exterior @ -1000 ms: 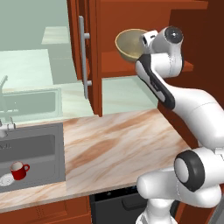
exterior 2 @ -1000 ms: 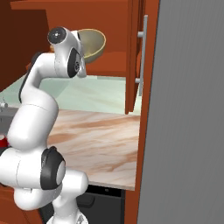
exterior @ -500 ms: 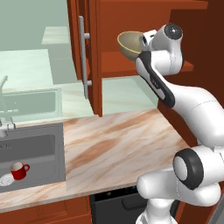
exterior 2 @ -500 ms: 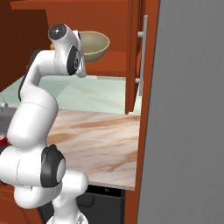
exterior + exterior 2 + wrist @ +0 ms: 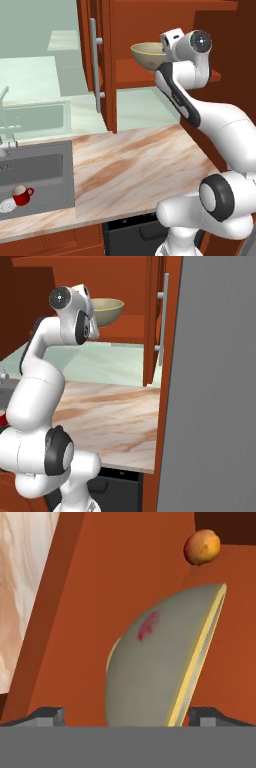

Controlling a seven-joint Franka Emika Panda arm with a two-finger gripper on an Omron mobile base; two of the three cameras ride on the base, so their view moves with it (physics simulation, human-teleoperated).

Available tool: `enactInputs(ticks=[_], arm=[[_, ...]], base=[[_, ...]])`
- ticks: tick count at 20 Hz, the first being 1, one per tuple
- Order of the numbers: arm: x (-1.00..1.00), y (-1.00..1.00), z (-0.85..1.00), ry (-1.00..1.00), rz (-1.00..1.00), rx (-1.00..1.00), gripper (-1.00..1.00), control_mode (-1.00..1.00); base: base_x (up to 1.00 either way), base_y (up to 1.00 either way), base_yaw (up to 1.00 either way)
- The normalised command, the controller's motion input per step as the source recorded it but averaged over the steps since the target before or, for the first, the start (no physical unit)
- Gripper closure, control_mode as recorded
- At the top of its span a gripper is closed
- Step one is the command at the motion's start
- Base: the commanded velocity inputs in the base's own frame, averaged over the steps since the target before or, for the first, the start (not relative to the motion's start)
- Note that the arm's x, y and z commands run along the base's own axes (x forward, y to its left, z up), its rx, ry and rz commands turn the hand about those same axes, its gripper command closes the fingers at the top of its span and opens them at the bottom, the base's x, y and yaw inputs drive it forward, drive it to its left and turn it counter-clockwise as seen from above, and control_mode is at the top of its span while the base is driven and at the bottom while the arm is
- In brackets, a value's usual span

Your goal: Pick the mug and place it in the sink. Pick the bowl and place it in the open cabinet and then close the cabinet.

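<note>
The arm reaches high, its hand level with the shelf of the open cabinet [image 5: 150, 25]. The gripper [image 5: 127, 714] has spread its fingers since a second ago, one on each side of the bowl [image 5: 146, 53]. The bowl sits upright on the shelf, mouth facing up. The mug [image 5: 21, 195] is in the sink [image 5: 45, 167].
</note>
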Motion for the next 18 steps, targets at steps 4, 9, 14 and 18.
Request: enactInputs(ticks=[4, 9, 14, 18], arm=[[-0.44, -0.01, 0.07, -0.08, 0.02, 0.00, -1.00, -1.00], [-0.92, -0.04, 0.20, -0.08, 0.08, 0.00, -1.00, -1.00], [-1.00, -0.07, 0.51, -0.01, 0.10, 0.00, -1.00, -1.00], [-0.96, -0.02, 0.63, 0.00, 0.09, -0.02, -1.00, -1.00]], base=[[0.00, 0.00, 0.00], [0.00, 0.00, 0.00], [0.00, 0.00, 0.00], [0.00, 0.00, 0.00]])
